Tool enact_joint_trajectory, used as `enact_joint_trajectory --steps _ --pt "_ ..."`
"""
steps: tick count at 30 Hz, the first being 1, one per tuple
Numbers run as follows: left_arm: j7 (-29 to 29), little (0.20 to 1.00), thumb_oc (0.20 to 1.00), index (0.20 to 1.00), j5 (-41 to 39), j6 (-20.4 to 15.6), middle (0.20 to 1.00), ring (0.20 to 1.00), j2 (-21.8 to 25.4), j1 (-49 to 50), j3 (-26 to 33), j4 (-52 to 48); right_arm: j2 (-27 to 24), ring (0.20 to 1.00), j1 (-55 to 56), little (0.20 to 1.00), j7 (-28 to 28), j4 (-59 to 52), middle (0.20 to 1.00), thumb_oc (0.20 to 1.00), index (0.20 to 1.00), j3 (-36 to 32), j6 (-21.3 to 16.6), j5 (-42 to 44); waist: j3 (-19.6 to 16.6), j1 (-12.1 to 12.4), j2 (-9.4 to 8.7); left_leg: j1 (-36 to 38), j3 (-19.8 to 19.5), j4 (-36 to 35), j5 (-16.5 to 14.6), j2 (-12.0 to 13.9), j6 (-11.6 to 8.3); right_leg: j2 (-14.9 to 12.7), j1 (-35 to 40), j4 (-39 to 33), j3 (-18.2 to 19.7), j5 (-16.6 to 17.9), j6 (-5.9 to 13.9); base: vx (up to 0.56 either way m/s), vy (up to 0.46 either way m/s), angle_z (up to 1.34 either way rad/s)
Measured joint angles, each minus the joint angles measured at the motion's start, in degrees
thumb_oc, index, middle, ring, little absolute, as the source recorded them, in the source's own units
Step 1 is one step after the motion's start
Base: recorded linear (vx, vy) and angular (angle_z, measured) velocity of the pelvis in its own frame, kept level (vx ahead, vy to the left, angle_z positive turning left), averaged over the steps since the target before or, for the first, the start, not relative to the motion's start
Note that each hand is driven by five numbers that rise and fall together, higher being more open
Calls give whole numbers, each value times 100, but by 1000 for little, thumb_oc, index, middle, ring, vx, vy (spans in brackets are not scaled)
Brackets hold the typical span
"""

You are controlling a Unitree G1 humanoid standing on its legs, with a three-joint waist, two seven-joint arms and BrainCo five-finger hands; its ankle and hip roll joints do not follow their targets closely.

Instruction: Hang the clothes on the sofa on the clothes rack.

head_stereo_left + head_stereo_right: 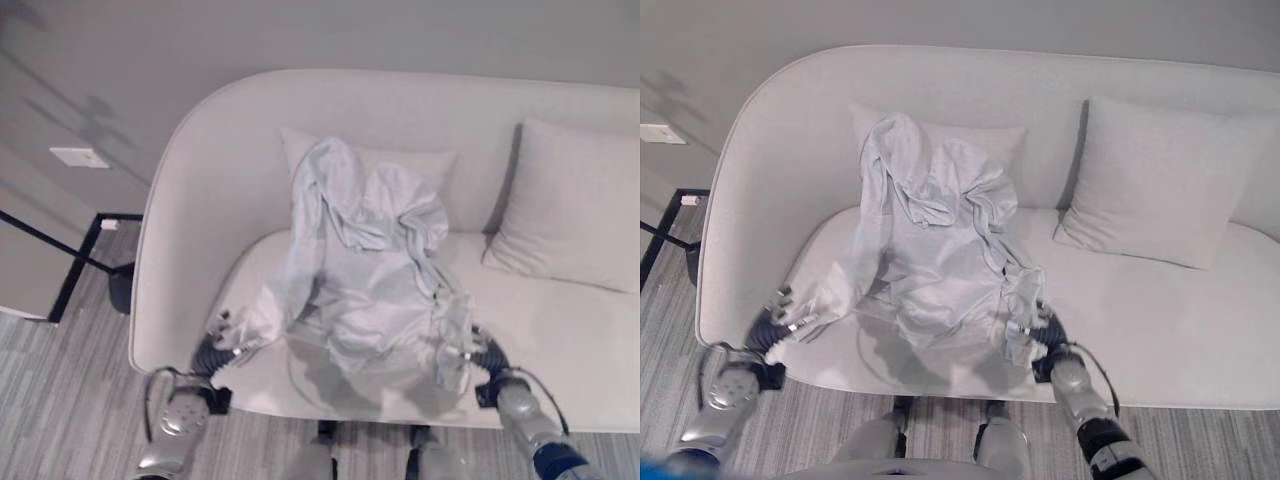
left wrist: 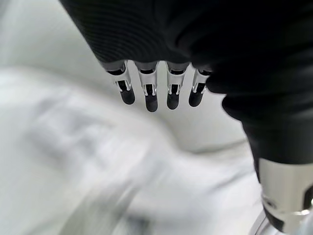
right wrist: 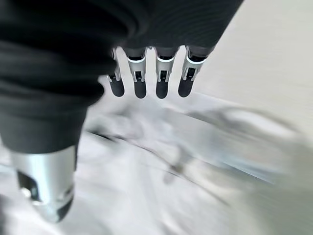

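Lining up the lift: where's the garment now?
In the eye views the pale garment is draped over the sofa seat and up against the small left cushion, between the left hand and right hand at its lower corners.

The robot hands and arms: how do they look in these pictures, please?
Each arm is silver-grey metal. The left robot hand and the right robot hand have a dark ribbed cover over the back and wrist, a row of silver fingers with rounded dark tips, and a thicker dark and silver thumb set apart.
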Motion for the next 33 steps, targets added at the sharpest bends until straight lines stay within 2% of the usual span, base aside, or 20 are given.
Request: enact_joint_trajectory --steps 3,7,13,17,21,24,28,33 --pt "103 1000 1000 1000 708 40 1000 1000 541 -238 78 -569 -302 1000 -149 1000 -73 -663 1000 1000 1000 -57 -21 -148 37 34 11 -140 17 1 29 41 -18 43 -151 9 8 47 -44 -7 -5 -4" --pt "425 1000 1000 1000 1375 126 1000 1000 608 -1068 125 -771 -483 1000 -434 1000 -127 -1289 1000 1000 1000 -114 -47 -152 126 38 10 -190 20 1 46 89 -22 93 -195 24 2 94 -101 -1 -11 -2" --pt "710 1000 1000 1000 1641 186 1000 1000 608 -1760 16 -854 -525 1000 -938 1000 -280 -1403 1000 1000 1000 -99 -64 -155 183 -47 -8 -259 33 2 35 139 -41 143 -283 30 4 109 -106 -14 -11 -3" --pt "882 1000 1000 1000 1664 256 1000 1000 630 -2670 -508 -838 -504 1000 -1650 1000 -401 -1285 1000 1000 1000 145 -52 -149 305 -9 -1 -410 14 3 60 168 -65 179 -409 30 -23 123 -125 -33 -16 4" --pt "1002 1000 1000 1000 1674 303 1000 1000 686 -3985 -1359 -544 -491 1000 -2696 1000 -504 -1056 1000 1000 1000 548 -48 -146 492 -15 27 -716 -61 65 111 157 -94 192 -657 31 -60 173 -175 -54 -5 7" --pt "1213 1000 1000 1000 1690 395 1000 1000 706 -5101 -1938 75 -512 1000 -3499 1000 -698 -658 1000 1000 1000 764 -48 -133 658 -14 56 -1058 -107 195 120 159 -106 205 -915 33 -83 226 -222 -82 -12 5" --pt "1353 1000 1000 1000 1688 514 1000 1000 741 -5793 -2407 753 -585 1000 -4109 1000 -751 -123 1000 1000 1000 1050 -29 -16 679 -50 60 -1421 -106 317 120 150 -107 204 -1228 34 -73 287 -239 -68 1 0" --pt "1446 1000 1000 1000 1662 663 1000 1000 742 -6312 -2871 1466 -626 1000 -4429 1000 -785 122 1000 1000 1000 1150 -14 363 849 -64 47 -1534 -109 346 119 153 -108 210 -1319 34 -61 295 -245 -55 -7 0"
